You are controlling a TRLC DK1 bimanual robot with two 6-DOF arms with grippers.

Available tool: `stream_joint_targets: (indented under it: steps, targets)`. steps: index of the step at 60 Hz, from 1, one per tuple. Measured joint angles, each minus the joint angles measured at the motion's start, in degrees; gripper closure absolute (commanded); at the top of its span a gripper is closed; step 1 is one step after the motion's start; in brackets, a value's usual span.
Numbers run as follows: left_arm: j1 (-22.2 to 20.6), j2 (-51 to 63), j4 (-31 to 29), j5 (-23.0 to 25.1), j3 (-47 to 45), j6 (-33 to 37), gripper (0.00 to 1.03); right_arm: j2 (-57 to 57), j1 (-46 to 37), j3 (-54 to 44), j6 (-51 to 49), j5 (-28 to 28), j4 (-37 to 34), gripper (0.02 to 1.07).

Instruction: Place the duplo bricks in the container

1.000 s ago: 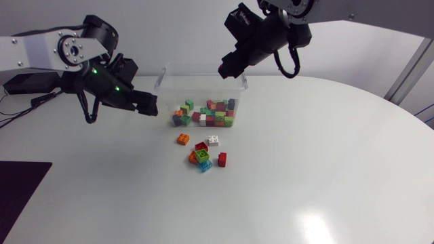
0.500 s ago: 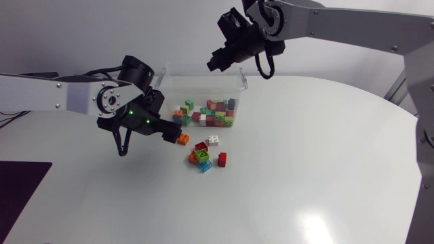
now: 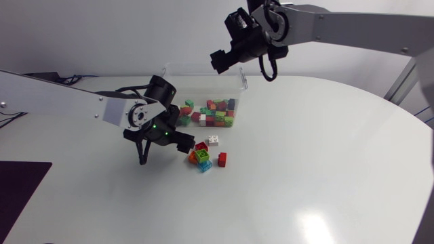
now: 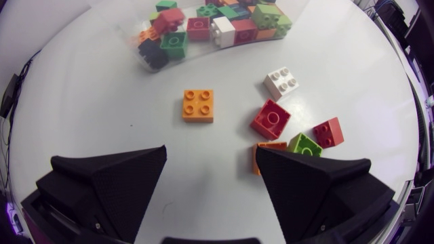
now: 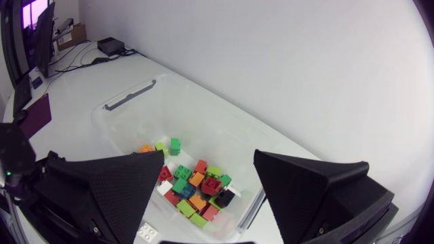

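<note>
Several loose duplo bricks lie in front of the clear container (image 3: 239,83): white (image 3: 213,140), dark red (image 3: 201,146), green (image 3: 201,156), blue (image 3: 205,165) and red (image 3: 222,159). My left gripper (image 3: 183,144) hovers low at the cluster's left edge, open. In the left wrist view the orange brick (image 4: 198,106) lies just ahead of the left gripper (image 4: 210,154), in line with the gap between its fingers, untouched. My right gripper (image 3: 220,59) hangs open and empty above the container's back rim. The right wrist view looks past the right gripper (image 5: 209,156) onto the bricks in the container (image 5: 196,190).
Ahead of my left gripper's right finger lie the white brick (image 4: 283,83), dark red brick (image 4: 270,119), red brick (image 4: 328,132) and green brick (image 4: 304,144). The container's front wall (image 4: 142,57) stands just beyond the orange brick.
My left arm has swung right and forward, from beside the container down to the loose bricks. My right gripper has stayed over the container and has opened.
</note>
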Motion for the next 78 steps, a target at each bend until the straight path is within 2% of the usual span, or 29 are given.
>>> stream_joint_targets:
  steps: [8,18,20,30,32,44,50,60,69,78]
  targets:
    - [0.04,3.63,0.70,-0.59,2.82,-0.13,0.16,-9.62,0.00,-11.74,-0.04,-0.85,3.06,0.06]
    - [1.38,7.48,0.87,-0.72,6.71,-0.11,0.18,-18.64,0.00,-24.06,-0.50,-2.40,3.69,0.06]
    - [1.66,8.00,0.87,-0.72,7.32,-0.09,0.23,-19.93,0.02,-26.42,-0.72,-2.78,3.78,0.06]
    - [2.32,10.34,1.07,-0.72,9.57,0.09,0.35,-24.15,0.52,-35.17,-1.66,-3.21,4.02,0.07]
    - [2.32,10.80,1.07,-0.72,9.92,0.09,0.39,-24.63,0.70,-36.17,-1.95,-3.23,4.02,0.07]
    - [2.32,13.94,1.14,-0.66,11.72,0.13,0.44,-28.26,0.94,-42.21,-3.32,-3.43,4.02,0.07]
    - [2.32,14.49,1.07,-0.22,11.91,0.48,0.47,-29.27,1.53,-44.44,-4.20,-3.56,4.00,0.11]
    - [2.47,15.50,1.16,2.14,12.90,1.88,0.61,-29.24,1.49,-45.90,-8.44,-7.82,1.75,0.12]
    - [2.47,15.52,1.11,2.36,13.00,3.15,0.70,-24.98,1.46,-45.90,-14.86,-11.08,-0.11,0.11]
    - [2.54,14.53,1.01,2.54,12.57,4.90,0.70,-17.22,1.49,-44.48,-20.85,-12.09,-2.21,0.11]
